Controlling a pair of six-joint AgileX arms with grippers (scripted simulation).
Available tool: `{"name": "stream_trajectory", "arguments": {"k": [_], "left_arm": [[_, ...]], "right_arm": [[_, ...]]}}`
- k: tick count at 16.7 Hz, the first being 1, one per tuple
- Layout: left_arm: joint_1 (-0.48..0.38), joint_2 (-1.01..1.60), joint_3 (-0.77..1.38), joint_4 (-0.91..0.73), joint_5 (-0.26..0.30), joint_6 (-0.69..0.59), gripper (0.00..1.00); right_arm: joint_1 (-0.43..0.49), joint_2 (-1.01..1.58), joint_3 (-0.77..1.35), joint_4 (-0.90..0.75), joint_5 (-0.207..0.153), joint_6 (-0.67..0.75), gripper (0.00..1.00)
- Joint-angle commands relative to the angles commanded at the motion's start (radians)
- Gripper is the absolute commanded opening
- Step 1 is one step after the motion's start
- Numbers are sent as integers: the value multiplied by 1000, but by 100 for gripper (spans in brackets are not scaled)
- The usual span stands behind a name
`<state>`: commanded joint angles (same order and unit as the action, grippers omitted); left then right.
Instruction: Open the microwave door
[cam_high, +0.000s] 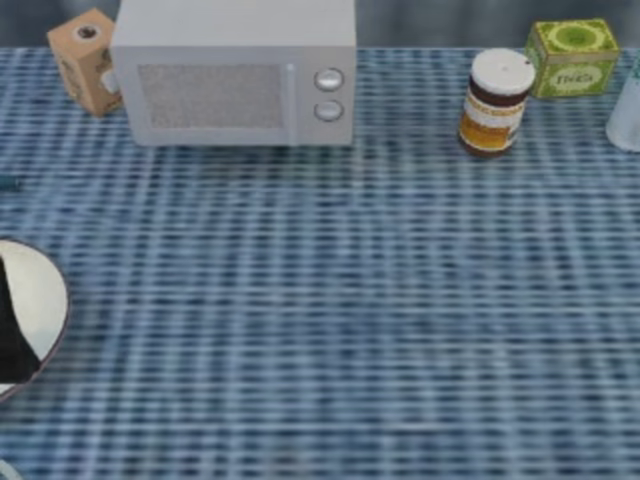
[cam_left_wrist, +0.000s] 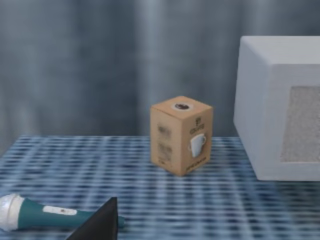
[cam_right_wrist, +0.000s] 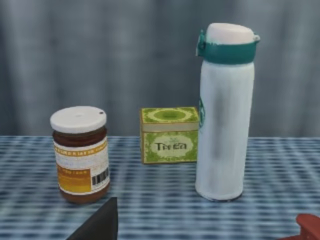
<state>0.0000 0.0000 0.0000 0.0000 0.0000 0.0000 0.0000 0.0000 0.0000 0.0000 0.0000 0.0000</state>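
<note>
The light-grey microwave (cam_high: 235, 30) stands at the table's back left. Its door (cam_high: 210, 97), with a speckled mesh window and a slim handle bar (cam_high: 291, 100), lies flush and closed beside two round knobs (cam_high: 329, 95). The left wrist view shows the microwave's corner (cam_left_wrist: 265, 100) and part of the mesh window (cam_left_wrist: 302, 125) far ahead of my left gripper (cam_left_wrist: 162, 231). Only one dark fingertip (cam_left_wrist: 106, 222) shows there, with a wide bare gap beside it. My right gripper (cam_right_wrist: 162, 231) is likewise far off, showing one fingertip (cam_right_wrist: 105, 222) and holding nothing.
A tan carton (cam_high: 86, 60) stands left of the microwave. A brown jar (cam_high: 494, 102), a green tea box (cam_high: 572, 56) and a white flask (cam_right_wrist: 224, 115) stand at the back right. A teal handheld item (cam_left_wrist: 35, 215) lies near my left gripper. Part of my left arm (cam_high: 25, 320) shows at the left edge.
</note>
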Motion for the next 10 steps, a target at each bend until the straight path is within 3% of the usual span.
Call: {"name": "stream_trajectory", "arguments": {"k": [5, 10], "left_arm": [[-20, 61, 59, -42, -9, -14, 100], [-105, 366, 356, -223, -52, -82, 100]], "right_arm": [[0, 0, 0, 0, 0, 0, 100], [0, 0, 0, 0, 0, 0, 100]]}}
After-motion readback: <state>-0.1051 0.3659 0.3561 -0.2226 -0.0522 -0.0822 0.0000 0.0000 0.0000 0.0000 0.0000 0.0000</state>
